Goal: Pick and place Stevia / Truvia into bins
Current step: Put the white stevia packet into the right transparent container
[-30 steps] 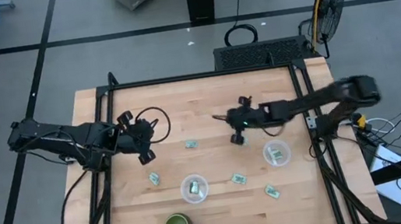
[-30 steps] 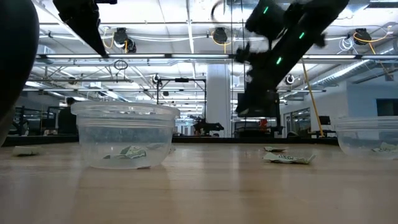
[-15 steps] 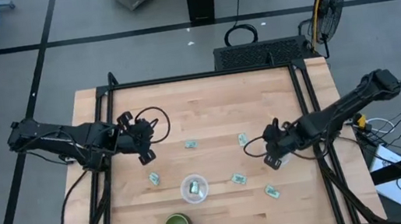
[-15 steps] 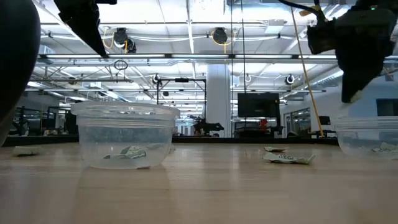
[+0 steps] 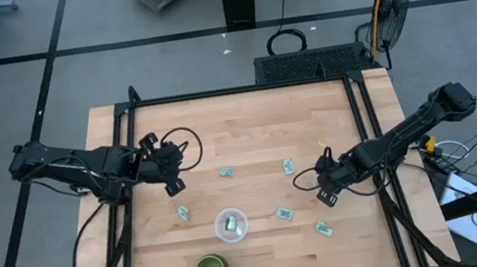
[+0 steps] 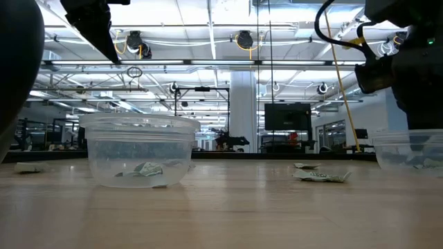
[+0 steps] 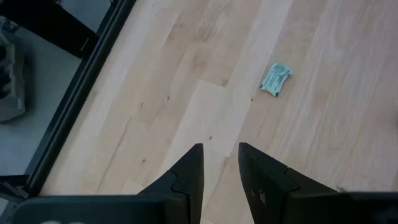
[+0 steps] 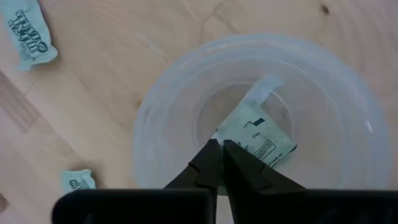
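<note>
Jaws of right gripper (image 8: 221, 149) nearly closed, holding a packet, poised directly over cup (image 8: 155, 124); packet (image 8: 258, 134) apparently about to be released. Left gripper (image 7: 219, 168) waits slightly parted, empty, above desk (image 7: 155, 93) near another packet (image 7: 275, 79). Several packets remain outside.

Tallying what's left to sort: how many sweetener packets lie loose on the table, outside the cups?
5 packets: one mid-table, one right of it, one left of the middle cup, one right of that cup, one front right. The right arm may hide more.
</note>
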Robot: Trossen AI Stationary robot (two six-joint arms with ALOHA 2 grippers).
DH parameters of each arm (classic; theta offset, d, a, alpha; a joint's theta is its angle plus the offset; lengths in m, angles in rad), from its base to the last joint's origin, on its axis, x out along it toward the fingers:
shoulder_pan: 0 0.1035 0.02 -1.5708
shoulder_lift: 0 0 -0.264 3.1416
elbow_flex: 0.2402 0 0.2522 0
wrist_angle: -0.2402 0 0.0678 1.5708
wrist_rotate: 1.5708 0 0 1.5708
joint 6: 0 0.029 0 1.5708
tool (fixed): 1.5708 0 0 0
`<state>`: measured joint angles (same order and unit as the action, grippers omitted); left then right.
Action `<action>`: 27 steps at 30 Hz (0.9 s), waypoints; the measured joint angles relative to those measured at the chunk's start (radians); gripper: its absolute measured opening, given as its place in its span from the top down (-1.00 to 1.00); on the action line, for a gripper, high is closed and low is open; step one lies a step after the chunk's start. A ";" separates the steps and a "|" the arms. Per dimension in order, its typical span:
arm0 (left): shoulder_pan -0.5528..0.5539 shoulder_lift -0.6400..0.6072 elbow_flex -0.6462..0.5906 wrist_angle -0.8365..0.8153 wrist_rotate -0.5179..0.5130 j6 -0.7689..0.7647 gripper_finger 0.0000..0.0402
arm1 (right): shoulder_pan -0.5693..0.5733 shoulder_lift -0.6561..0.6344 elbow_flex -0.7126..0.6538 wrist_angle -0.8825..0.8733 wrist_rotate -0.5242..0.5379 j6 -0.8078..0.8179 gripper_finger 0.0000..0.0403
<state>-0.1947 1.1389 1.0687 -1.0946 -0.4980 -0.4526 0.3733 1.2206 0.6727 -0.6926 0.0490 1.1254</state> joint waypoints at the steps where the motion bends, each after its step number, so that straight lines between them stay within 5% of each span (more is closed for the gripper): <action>1: 0.000 0.000 0.000 0.000 0.000 0.000 0.47 | 0.000 0.001 0.000 0.000 0.000 -0.007 0.90; 11: 0.000 0.000 0.000 0.001 0.000 -0.001 0.47 | 0.000 0.000 0.000 0.056 0.001 -0.065 0.60; 27: 0.000 0.000 0.000 0.059 -0.002 0.032 0.47 | -0.003 -0.184 0.024 0.049 0.049 -0.159 0.61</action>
<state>-0.1947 1.1389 1.0687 -1.0360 -0.5004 -0.4210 0.3703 1.0362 0.6968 -0.6435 0.0980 0.9665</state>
